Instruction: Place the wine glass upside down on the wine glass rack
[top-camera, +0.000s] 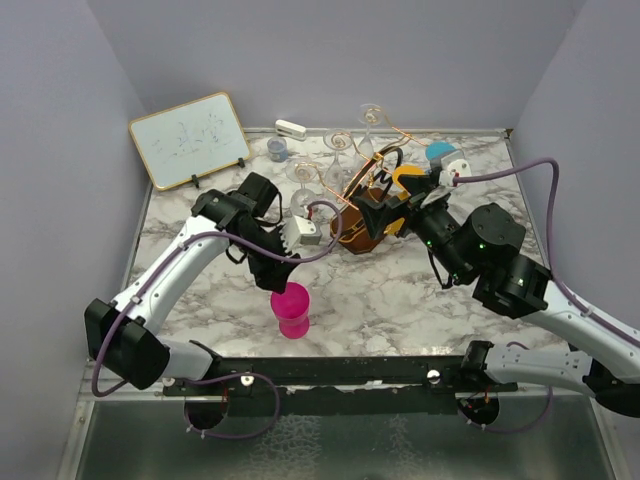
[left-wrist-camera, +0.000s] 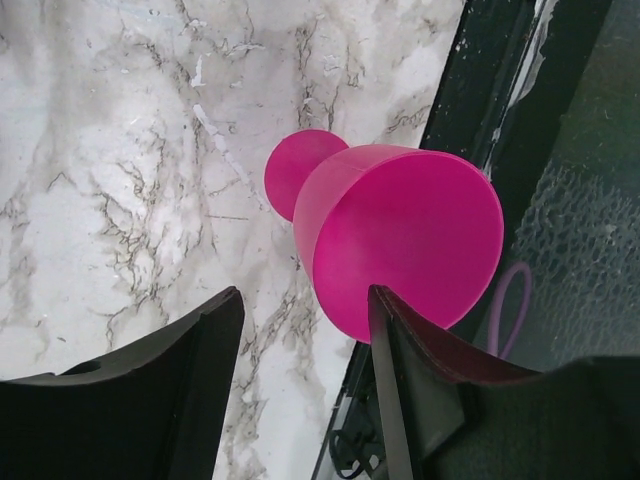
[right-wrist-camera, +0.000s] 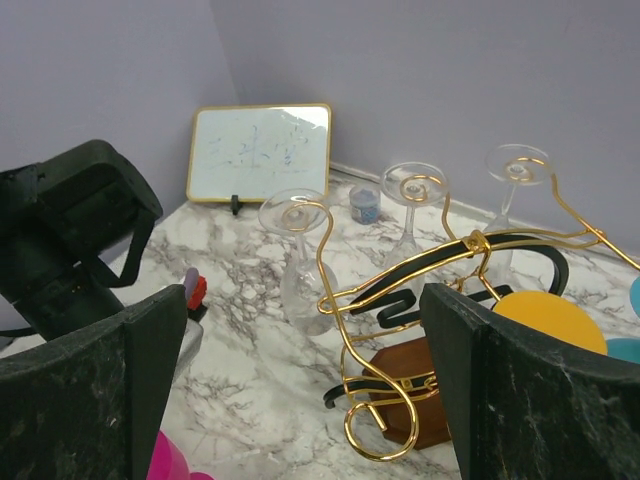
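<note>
The pink wine glass (top-camera: 291, 308) stands near the table's (top-camera: 400, 290) lower edge. The left pincer (left-wrist-camera: 305, 295) is part-open and grips nothing, one finger overlapping the bowl. The right pincer (right-wrist-camera: 300, 295) gapes before the wine glass rack (right-wrist-camera: 410, 390).

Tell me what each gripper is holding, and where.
Nothing. Left gripper jaws frame the pink glass's rim, one finger over the bowl; right gripper is open, facing the rack.
</note>
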